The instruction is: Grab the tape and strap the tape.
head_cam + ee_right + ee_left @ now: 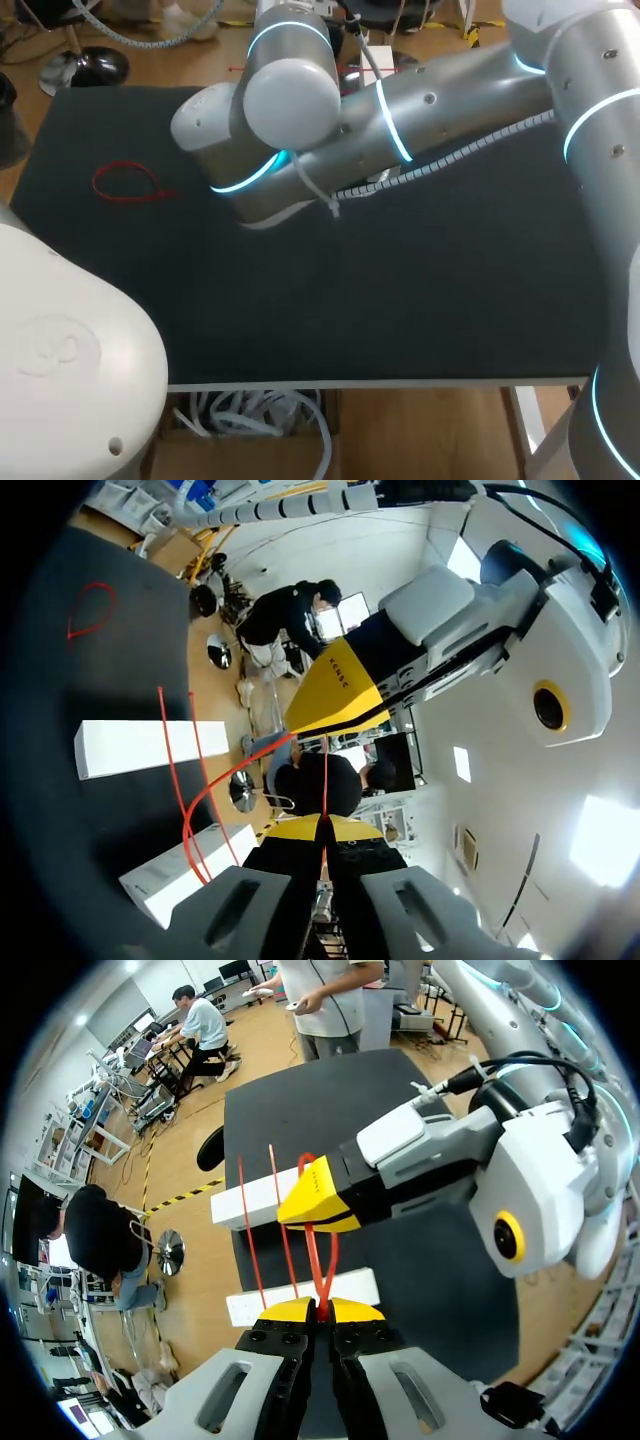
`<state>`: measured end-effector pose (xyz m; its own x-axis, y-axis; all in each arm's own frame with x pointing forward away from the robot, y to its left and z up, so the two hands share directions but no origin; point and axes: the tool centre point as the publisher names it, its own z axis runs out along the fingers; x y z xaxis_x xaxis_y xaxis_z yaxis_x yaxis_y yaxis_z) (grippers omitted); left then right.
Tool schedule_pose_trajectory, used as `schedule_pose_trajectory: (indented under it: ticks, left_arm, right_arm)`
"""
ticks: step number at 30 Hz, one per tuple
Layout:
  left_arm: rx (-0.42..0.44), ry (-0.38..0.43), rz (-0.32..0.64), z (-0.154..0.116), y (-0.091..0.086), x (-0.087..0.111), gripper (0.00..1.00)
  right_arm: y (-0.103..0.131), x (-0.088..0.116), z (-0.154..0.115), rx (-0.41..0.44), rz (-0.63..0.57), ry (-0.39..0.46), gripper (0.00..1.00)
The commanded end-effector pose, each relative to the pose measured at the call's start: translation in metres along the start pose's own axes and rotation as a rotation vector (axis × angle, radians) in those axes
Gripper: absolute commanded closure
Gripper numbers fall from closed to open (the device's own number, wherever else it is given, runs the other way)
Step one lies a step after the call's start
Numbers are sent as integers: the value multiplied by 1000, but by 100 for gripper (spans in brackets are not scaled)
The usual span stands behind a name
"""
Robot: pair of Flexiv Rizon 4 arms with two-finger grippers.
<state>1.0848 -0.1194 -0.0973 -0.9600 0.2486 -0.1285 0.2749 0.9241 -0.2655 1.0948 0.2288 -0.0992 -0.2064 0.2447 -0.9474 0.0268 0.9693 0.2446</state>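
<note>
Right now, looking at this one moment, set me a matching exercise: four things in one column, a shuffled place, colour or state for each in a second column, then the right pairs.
Things
1. left end effector
2. red loop
3. white blocks
4. table mat

Descriptions
A. black
B. lying by itself on the mat, apart from both arms
C. shut on a red tie
D. two thin red strips run across them

Pairs: 1-C; 2-B; 3-D; 4-A
</note>
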Motion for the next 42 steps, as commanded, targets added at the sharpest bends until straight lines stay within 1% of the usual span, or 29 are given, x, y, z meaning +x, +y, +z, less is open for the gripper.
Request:
schedule_pose_trajectory:
  ticks: [1,5,17,25,42]
  left_arm:
    - [-3,3,-1,-1,-1,-1,100]
    - [-3,3,-1,-1,-1,-1,100]
    - [-3,3,-1,-1,-1,-1,100]
    - [-3,3,-1,-1,-1,-1,100]
    - [-3,3,-1,-1,-1,-1,100]
  right_arm:
    - [2,-2,0,10,-5,1,100]
    - [2,-1,0,26,-14,-2,100]
    - [6,-5,1,33,-37,-13,100]
    - [10,-2,-2,25,-54,-6,100]
    - [2,-5,-5,62,-64,-18,100]
